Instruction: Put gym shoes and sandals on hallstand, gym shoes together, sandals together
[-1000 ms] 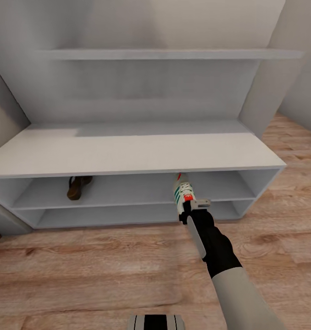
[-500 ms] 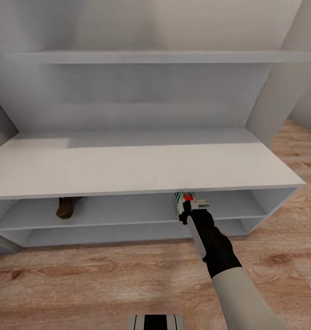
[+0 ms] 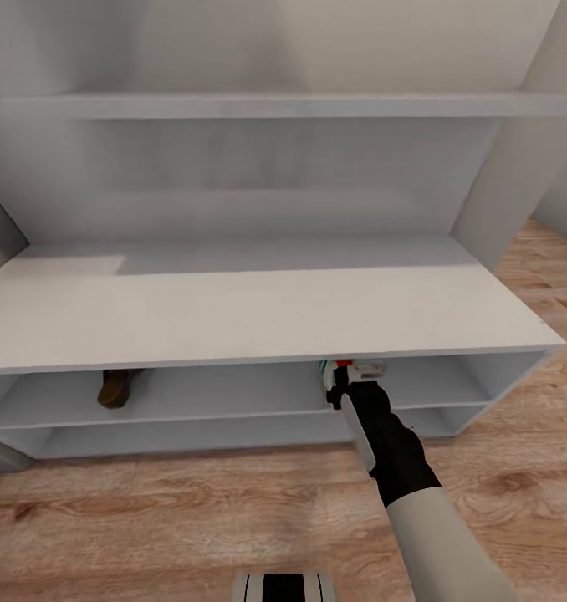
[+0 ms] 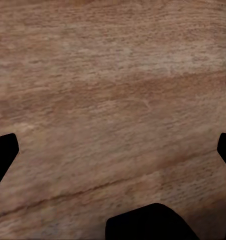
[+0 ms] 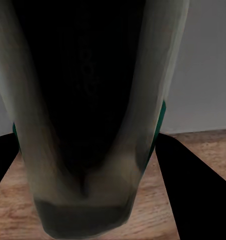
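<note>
1 gym shoe (image 3: 328,371), 1 sandal (image 3: 114,387)

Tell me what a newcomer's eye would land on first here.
First, the right gripper pushing a white gym shoe with green stripes into the upper shelf row of the pale-grey hallstand, right of centre. Next, a dark brown sandal sits on that same shelf row, well to the left. Close up, the shoe's dark opening looms in the right wrist view.

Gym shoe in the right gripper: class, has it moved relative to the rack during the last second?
Yes. The gym shoe has gone deeper under the hallstand top board; only its heel shows, held by the right gripper.
</note>
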